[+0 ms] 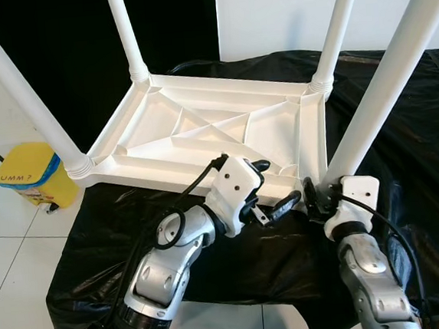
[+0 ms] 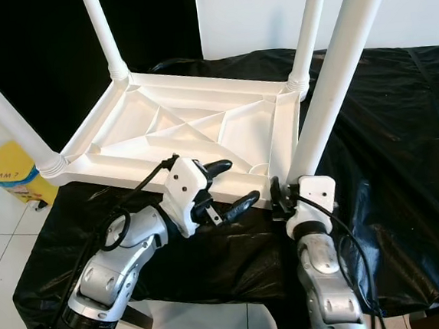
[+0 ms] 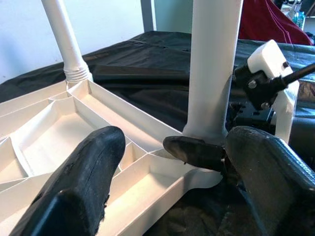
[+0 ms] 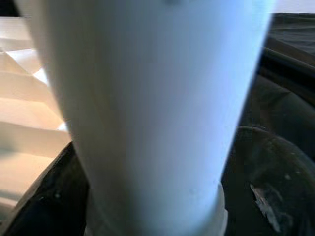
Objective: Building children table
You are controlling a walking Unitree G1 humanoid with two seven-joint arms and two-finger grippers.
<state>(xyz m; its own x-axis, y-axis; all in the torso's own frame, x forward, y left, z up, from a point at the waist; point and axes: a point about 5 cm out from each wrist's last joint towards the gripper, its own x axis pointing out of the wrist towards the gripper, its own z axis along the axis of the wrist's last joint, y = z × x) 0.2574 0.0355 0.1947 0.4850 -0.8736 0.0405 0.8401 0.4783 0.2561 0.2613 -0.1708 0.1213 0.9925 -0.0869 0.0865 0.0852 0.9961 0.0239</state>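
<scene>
Far left on the floor sits a yellow bin point(image 1: 32, 177), out of play. On the desk point(image 1: 400, 118), draped in black sheeting, the white tabletop point(image 1: 209, 131) lies upside down, ribbed underside up, all four legs standing in its corners. The left hand point(image 1: 271, 187) hovers over the tabletop's near edge, fingers spread and holding nothing, one finger above the ribs and the other pointing across towards the near right corner. There stands the near right leg point(image 1: 396, 72), its long axis rising steeply out of the corner socket and tilting slightly away to the right. The right hand point(image 1: 320, 196) is pressed in at the foot of that leg, its fingers on either side of the leg's base; the right wrist view suggests a clasp around it, though I can't tell how firmly. So the right hand is the nearer one, already at the leg; the leg lies to the left hand's right. Next move probably means seating or twisting that leg home.
</scene>
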